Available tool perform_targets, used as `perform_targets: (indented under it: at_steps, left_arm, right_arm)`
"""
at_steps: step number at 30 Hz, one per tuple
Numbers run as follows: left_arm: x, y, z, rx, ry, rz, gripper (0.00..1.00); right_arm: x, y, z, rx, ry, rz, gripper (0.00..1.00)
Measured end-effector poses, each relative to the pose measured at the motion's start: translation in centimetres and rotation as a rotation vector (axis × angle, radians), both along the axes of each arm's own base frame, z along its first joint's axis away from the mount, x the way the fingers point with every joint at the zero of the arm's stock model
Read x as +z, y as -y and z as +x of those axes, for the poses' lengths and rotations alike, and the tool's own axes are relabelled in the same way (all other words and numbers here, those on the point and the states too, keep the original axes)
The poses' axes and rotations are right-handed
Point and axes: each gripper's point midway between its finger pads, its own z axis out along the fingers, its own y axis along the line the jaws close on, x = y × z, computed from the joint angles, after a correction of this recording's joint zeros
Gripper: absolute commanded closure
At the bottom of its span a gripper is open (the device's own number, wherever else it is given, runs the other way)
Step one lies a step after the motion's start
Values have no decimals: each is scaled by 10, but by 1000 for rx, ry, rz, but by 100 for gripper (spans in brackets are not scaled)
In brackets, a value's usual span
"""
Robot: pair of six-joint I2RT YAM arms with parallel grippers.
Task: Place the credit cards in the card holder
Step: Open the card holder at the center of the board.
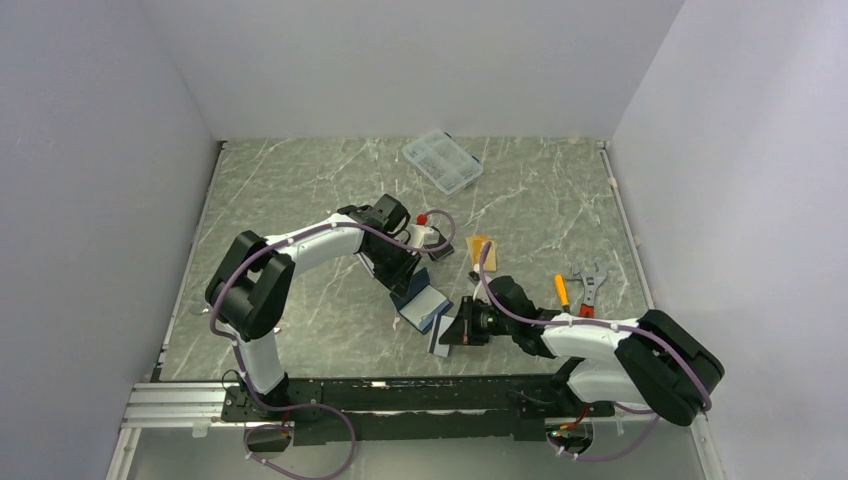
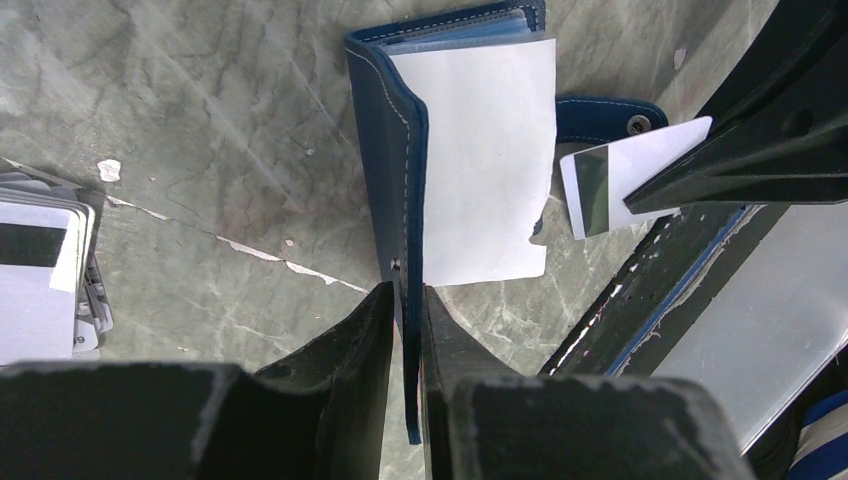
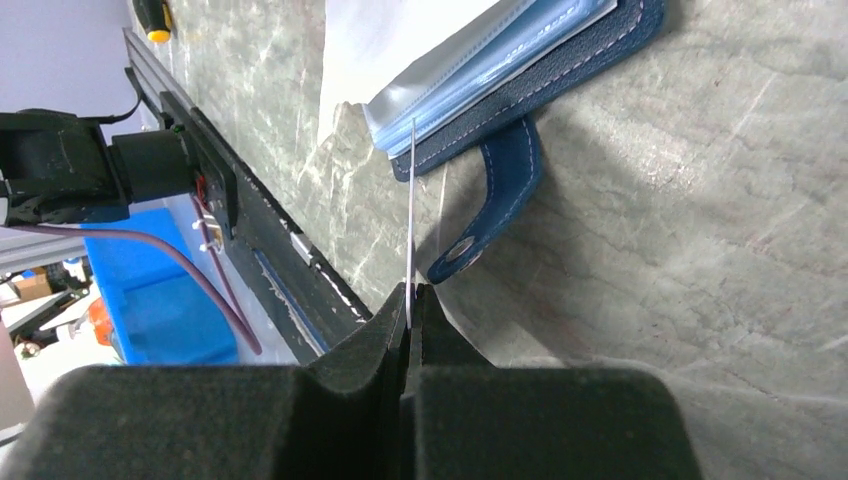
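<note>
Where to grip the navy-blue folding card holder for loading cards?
Pinch the navy-blue folding card holder by its lifted cover, from the end away from the right claw: that flap stands thin, edge-up, and the slots are left clear. The left claw grips there.

- Card stack point(image 2: 40, 270), left of left gripper point(image 2: 407, 295): cut off by frame edge.
- Card holder point(image 2: 385, 150): cover's near end hidden betw. that gripper's jaws.
- Card point(image 3: 411, 210) in right gripper point(image 3: 411, 292): edge-on, face can't be read.
- Card holder ahead of right gripper: cropped at top edge.
</note>
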Motion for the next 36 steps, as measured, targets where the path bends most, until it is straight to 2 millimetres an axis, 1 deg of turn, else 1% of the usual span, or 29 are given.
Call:
perform_targets:
  at_steps: [8,19,26,36]
  left_arm:
    - [0,0,0,0,0,0,79]
    - [0,0,0,-1,0,-1,80]
    - [0,0,0,-2,0,-1,80]
    - [0,0,-2,-5,-6,-4,81]
  right_arm:
    - [-7,-4,3,4,-22,-11,100]
    - [-5,-8,4,3,-26,11,100]
    - [-12,-3,-4,-9,-55,24,100]
    - [-11,-6,-4,5,-63,34,100]
